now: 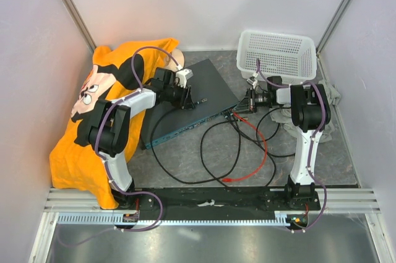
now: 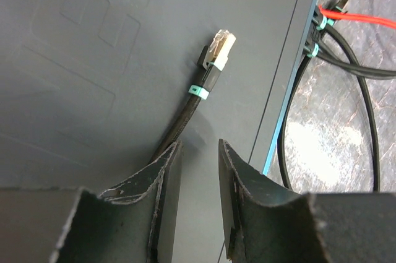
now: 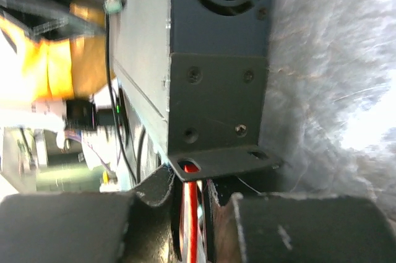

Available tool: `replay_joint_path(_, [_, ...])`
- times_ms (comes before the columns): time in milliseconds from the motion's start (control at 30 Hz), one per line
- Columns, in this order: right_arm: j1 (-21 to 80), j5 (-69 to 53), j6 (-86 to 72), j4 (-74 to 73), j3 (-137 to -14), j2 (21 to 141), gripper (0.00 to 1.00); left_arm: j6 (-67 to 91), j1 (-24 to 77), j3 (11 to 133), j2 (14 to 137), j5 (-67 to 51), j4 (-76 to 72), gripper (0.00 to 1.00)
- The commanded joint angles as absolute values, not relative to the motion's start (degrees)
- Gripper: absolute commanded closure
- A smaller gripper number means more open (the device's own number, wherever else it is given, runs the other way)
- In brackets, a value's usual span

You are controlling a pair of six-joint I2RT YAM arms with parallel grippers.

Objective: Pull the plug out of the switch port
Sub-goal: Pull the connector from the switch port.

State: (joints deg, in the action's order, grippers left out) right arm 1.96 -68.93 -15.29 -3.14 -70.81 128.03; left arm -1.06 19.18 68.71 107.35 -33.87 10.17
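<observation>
The switch (image 1: pixel 192 99) lies flat at the table's middle, with a dark top (image 2: pixel 93 77) and a teal front edge (image 2: pixel 286 105). A red cable (image 2: pixel 359 20) and two black cables (image 2: pixel 346 68) enter ports at the right end of that front edge. My right gripper (image 3: pixel 192 179) sits at that corner, below the mounting bracket (image 3: pixel 216 108), shut on the red cable (image 3: pixel 193 213) just outside its port. The plug itself is hidden. My left gripper (image 2: pixel 199 148) hovers open over the switch top. A loose black cable with a clear plug (image 2: pixel 219 49) lies ahead of it, ungripped.
A white mesh basket (image 1: pixel 276 56) stands at the back right. An orange cartoon-print cloth (image 1: pixel 93 120) covers the left side. Black cable loops (image 1: pixel 216 151) and the red cable's free end (image 1: pixel 226 180) lie in front of the switch. A grey rag (image 1: pixel 332 97) lies at the right.
</observation>
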Motion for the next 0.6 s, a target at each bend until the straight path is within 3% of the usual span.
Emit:
replay_joint_path(0, [0.7,-72.6,19.0,-45.1,-73.9,135.7,0.99,-0.8,20.2,69.0,110.8,-32.0,11.0,0.62])
replay_joint_path(100, [0.3,-72.7,35.7,-62.8,-79.4,139.6,0.99,-1.5,20.8,69.4,111.2,-32.0,11.1,0.62])
replay_joint_path(300, [-1.3,-73.7,41.5,-67.9,-79.5,139.7,1.00,-1.9,21.1,69.8,111.3,-31.7,11.1,0.62])
replay_joint_path(467, [-1.2,-71.6,30.7,-59.8,-76.2,135.1,0.64,-2.3,21.4,69.9,111.2,-31.5,11.3,0.62])
replay_joint_path(567, [-1.3,-62.1,6.2,-35.0,-66.6,126.1,0.52,-2.4,21.5,69.9,111.0,-31.4,11.6,0.62])
